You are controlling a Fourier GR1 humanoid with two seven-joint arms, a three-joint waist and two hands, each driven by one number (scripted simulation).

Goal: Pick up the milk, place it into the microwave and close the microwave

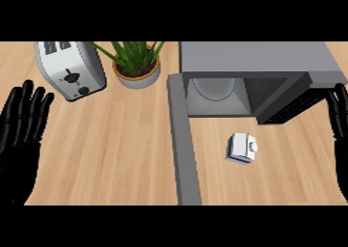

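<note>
Milk [243,147]: small white carton, cap on top, upright on the surface just before the open microwave [255,77]. Left hand [16,130] and right hand [343,120] spread, resting at edges.

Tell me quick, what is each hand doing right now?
Left hand: open, fingers straight, holding nothing.
Right hand: open, fingers straight, holding nothing.
</note>
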